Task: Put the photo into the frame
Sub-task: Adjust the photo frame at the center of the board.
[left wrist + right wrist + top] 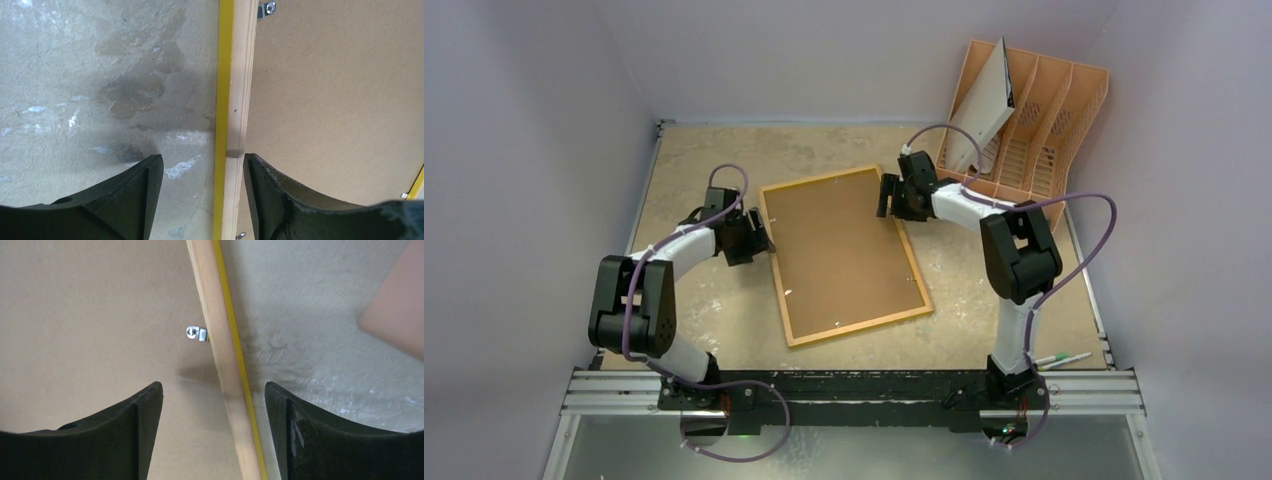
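**Top external.** The frame is seen lying flat on the desk, wood-coloured back up, with a brown backing board set inside it. The left hand is placed at the frame's left rail and the right hand at its far right rail. A peach rack stands beyond the frame's far right corner, and a pale sheet is leaned in it. Whether that sheet is the photo cannot be told.

**Left wrist.** The left hand is partly open. The frame's rail is straddled by its fingers, not gripped. A yellow edge is shown on the desk side.

**Right wrist.** The right hand is spread wide and nothing is held. The rail is passed between its fingers, clear of both. A metal clip is noted just inside the rail, on the board.
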Controlling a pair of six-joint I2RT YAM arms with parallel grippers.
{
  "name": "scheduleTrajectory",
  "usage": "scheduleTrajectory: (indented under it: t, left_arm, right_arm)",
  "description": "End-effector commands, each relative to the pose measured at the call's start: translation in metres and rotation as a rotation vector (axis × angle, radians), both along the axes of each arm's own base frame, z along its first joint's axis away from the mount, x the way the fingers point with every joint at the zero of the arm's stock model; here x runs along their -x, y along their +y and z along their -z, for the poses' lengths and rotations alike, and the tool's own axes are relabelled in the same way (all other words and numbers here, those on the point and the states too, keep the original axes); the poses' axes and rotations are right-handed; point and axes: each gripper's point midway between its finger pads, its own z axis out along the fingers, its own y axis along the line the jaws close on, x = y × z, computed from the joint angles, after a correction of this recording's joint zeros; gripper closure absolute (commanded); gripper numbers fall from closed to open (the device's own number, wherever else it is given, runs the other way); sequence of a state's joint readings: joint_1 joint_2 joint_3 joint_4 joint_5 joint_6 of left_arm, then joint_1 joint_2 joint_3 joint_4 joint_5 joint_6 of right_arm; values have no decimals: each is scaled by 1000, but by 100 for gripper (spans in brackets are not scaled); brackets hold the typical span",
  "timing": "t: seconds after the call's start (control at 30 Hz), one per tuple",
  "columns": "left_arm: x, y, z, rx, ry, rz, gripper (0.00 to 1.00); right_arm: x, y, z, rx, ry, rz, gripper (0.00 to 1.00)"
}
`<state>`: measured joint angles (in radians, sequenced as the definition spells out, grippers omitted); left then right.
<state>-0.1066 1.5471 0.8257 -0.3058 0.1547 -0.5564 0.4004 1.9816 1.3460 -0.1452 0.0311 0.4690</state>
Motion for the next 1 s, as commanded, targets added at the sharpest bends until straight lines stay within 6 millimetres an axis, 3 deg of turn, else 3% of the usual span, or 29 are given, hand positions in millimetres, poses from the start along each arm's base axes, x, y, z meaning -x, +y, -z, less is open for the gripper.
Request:
scheduleTrajectory:
  t: [0.0,0.23,0.43,0.63,0.8,0.97]
  left_arm:
    - [-23,-3,-13,38,-57,-1,37]
    - [-36,-2,-14,51,-67,-7,37]
    - [-47,-4,-14,75,-66,-11,38]
    - [-61,-31,-17,230,-82,42,40]
    - [-65,-40,-9,280,-62,68,41]
    - [-81,-52,-11,351,-77,82,41]
  right_arm:
    - [32,5,5,-18,92,-92,23]
    - [60,12,11,-78,157,-149,23]
    - [84,35,-6,-197,152,-255,28]
    - [121,68,-25,-283,113,-447,31]
    - [148,94,-12,-308,119,-536,32]
    - [154,117,-1,-354,106,-583,33]
